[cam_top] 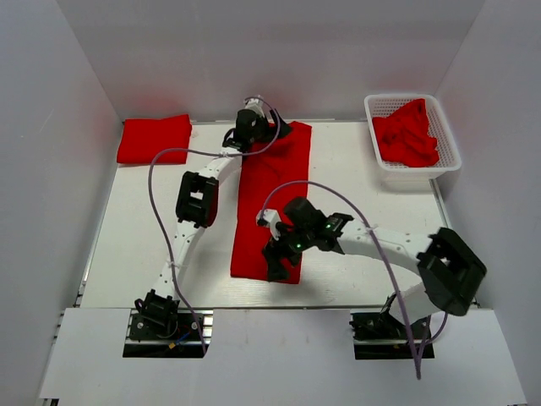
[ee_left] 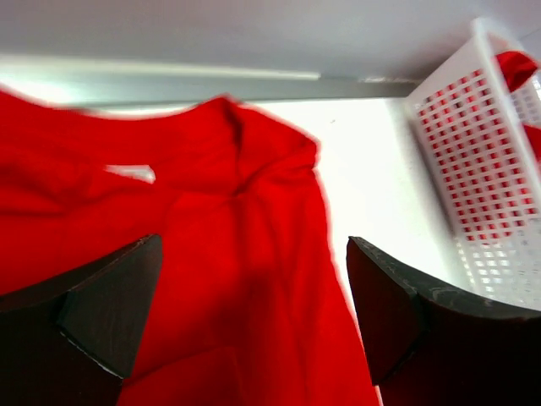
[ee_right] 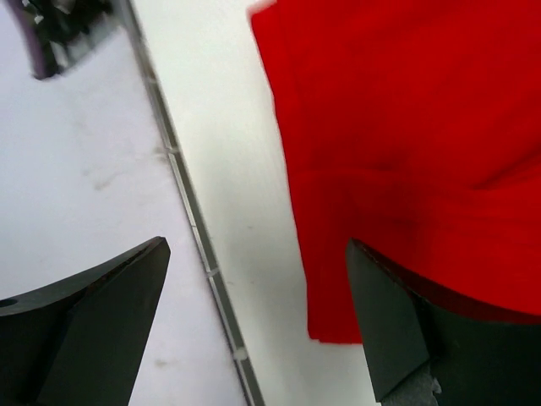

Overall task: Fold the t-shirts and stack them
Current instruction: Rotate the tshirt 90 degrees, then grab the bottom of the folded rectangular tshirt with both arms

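Red t-shirts (cam_top: 407, 135) sit in the basket (cam_top: 420, 172); left tool (ee_left: 254, 245) and right tool (ee_right: 258, 247) gape open.

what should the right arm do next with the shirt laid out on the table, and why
Probably lower the right gripper and close on the near hem of the long folded t-shirt: its jaws are open over that end's corner, while the left gripper, also open, is over the collar end.

White table (cam_top: 355, 169), plain white walls (cam_top: 279, 51) enclosing, even light
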You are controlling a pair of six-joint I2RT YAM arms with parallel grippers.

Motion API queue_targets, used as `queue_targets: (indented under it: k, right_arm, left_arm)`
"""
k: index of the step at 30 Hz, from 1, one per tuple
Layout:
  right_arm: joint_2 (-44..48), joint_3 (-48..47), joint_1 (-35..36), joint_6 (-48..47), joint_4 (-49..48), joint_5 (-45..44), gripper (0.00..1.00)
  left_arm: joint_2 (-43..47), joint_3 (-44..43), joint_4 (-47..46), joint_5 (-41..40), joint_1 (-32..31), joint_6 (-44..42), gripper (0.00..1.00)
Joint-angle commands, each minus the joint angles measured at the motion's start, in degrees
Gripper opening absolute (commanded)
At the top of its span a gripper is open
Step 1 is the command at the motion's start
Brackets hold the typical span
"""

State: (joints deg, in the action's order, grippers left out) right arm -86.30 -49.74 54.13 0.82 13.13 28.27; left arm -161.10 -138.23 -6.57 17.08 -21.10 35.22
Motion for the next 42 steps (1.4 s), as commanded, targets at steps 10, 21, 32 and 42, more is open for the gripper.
queue_targets:
  k: [10,21,32,42]
  right_arm:
    - [16.8,-1.8,0.5,-5.3,11.0,-14.1,0.9]
    - [18.5,8.0,0.8,4.2,5.3,-19.0,0.9]
    - [11.6,10.2,1.3,23.1,3.5,-19.1,0.9]
    - [6.1,8.0,1.2,33.2,5.8,-19.2,0.9]
  left_arm:
    - [45.7,21.5,28.4,-3.3,1.2,-17.6,1.0]
    - [95.6,90.0,37.4,-8.2,-0.2,-8.4,1.0]
    - [100.1,106.2,36.5,0.2,-4.1,-7.6,1.0]
    - [94.2,107.9,37.4,-5.2,-8.3,-6.6,0.93]
